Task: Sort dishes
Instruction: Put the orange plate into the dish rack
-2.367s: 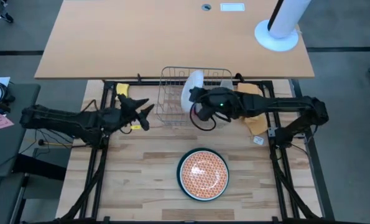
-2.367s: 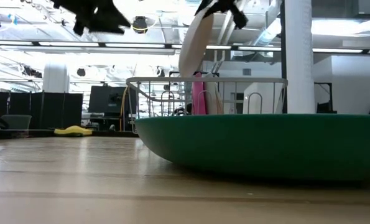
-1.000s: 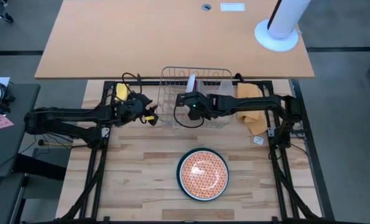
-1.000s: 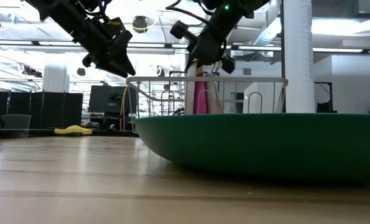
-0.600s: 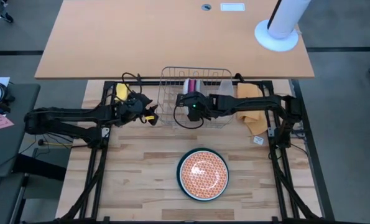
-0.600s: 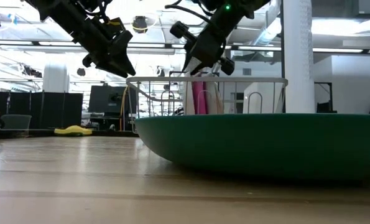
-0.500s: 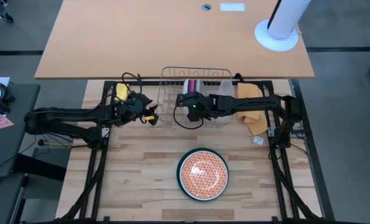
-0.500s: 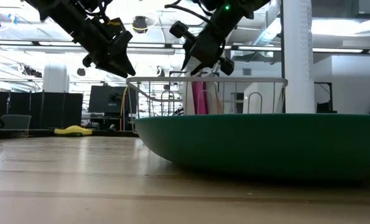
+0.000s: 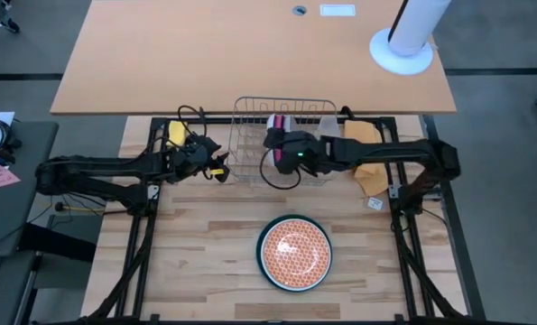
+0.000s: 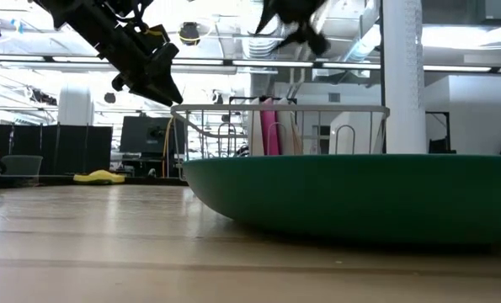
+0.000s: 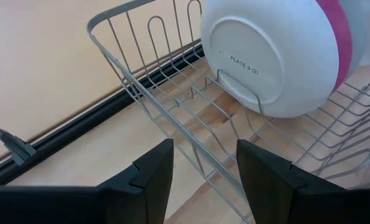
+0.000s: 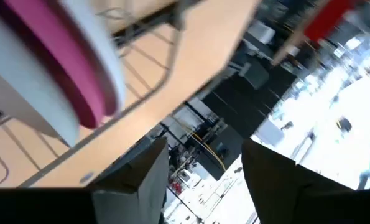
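— What's the right gripper (image 9: pixel 273 144) doing?

— It hangs over the wire rack (image 9: pixel 247 113) with its 2 fingers (image 12: pixel 135 180) apart and nothing between them. Just past them stand 3 plates on edge in the rack — a white plate, a magenta pink plate (image 11: pixel 340 37) and a pale grey plate, faces touching, discs upright and crosswise to the rack's length.

— And the left gripper (image 9: pixel 216 168)?

— Just off the rack's left side, fingers (image 11: pixel 144 183) spread, holding nothing.

— Any dishes still out?

— 1 orange-patterned plate (image 9: pixel 295 252) lies flat, face up, on the near middle of the wooden table (image 9: pixel 205 271), nested in a dark green plate (image 10: pixel 351 195).
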